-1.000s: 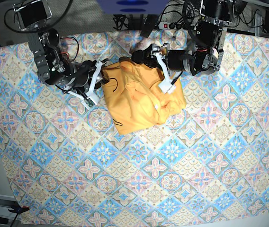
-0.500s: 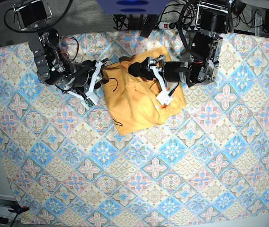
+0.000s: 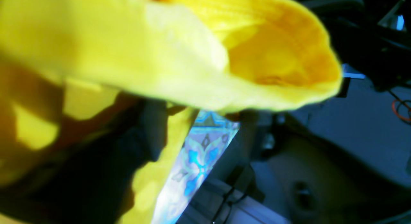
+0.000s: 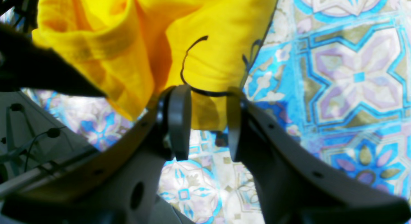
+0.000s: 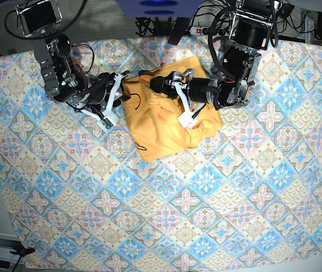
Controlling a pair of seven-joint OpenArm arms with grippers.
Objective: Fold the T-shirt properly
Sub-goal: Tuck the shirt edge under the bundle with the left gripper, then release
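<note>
From the base view, the T-shirt [image 5: 164, 122] lies crumpled near the far edge of the tablecloth [image 5: 217, 198], its long axis running from the far side toward the near-left. The left gripper [image 5: 185, 107] reaches sideways low over the cloth; the right gripper [image 5: 114, 97] stretches in from the other side to the shirt's edge.

Left wrist view: blurred yellow fabric [image 3: 179, 57] covers the top and left of the frame; I cannot tell how those jaws stand.

Right wrist view: the right gripper's [image 4: 205, 121] jaws stand apart, grasping nothing, the shirt's hem [image 4: 205, 73] just beyond them.
</note>
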